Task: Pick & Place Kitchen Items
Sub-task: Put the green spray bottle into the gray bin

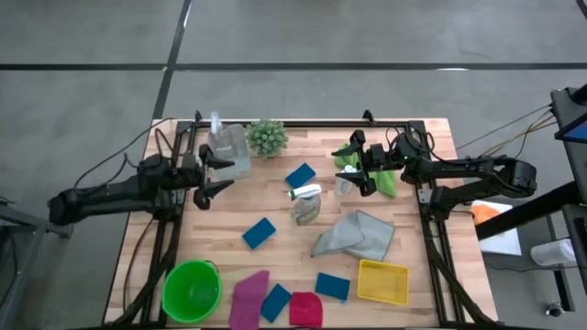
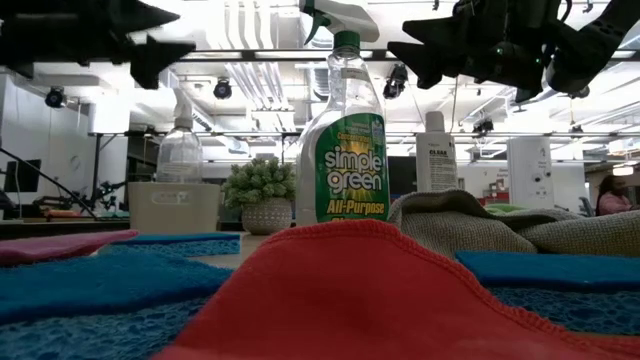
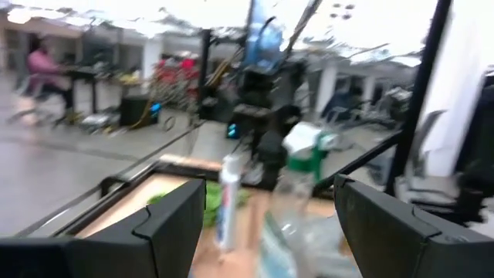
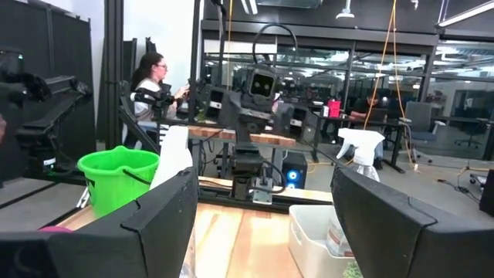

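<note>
Both grippers hang above the wooden table (image 1: 275,206) with fingers spread and nothing between them; the left gripper (image 1: 218,174) is at the table's left side, just beside a white bin (image 1: 234,156) holding a spray bottle, and the right gripper (image 1: 367,168) is at the back right, over a green cloth (image 1: 385,179) and a small white-capped bottle (image 1: 344,186); a grey cloth (image 1: 358,236) lies crumpled right of centre; a green bucket (image 1: 193,291) stands at the front left corner; a yellow tray (image 1: 383,280) sits at the front right; a pink cloth (image 1: 248,298) and a red cloth (image 1: 305,309) lie along the front edge, with one blue sponge (image 1: 275,302) between them; a green-labelled spray bottle (image 1: 305,203) stands in the middle; three more blue sponges are scattered, one behind the spray bottle (image 1: 300,174), one left of centre (image 1: 259,233) and one near the tray (image 1: 332,286); a small spiky plant (image 1: 267,137) stands at the back edge, near the bin.
</note>
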Controlling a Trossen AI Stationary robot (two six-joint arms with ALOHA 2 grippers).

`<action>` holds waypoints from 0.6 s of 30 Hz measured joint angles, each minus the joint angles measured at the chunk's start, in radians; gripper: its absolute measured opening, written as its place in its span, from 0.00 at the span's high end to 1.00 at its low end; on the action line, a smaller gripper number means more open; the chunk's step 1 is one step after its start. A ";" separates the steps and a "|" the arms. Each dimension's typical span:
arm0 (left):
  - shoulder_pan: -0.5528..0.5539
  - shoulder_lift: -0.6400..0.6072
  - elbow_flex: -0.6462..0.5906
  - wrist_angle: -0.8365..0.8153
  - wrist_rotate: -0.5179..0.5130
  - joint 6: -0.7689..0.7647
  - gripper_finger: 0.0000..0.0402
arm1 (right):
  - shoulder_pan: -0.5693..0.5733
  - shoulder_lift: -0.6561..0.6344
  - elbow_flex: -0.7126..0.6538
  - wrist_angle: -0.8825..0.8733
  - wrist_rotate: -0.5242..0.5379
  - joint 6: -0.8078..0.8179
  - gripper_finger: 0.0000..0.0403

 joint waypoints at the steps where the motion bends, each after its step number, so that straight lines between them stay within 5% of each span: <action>1: -0.024 0.008 0.000 0.021 -0.008 0.000 0.29 | 0.000 0.000 0.000 0.000 0.000 0.000 0.28; 6: -0.168 0.106 0.000 0.125 -0.118 0.004 0.29 | 0.000 0.000 0.000 0.000 0.005 0.000 0.28; 13: -0.337 0.407 0.004 0.406 -0.381 0.043 0.29 | 0.000 0.000 0.000 0.000 0.023 -0.007 0.28; 18: -0.347 0.621 0.046 0.578 -0.398 0.056 0.29 | 0.000 0.000 0.000 0.000 0.023 -0.010 0.28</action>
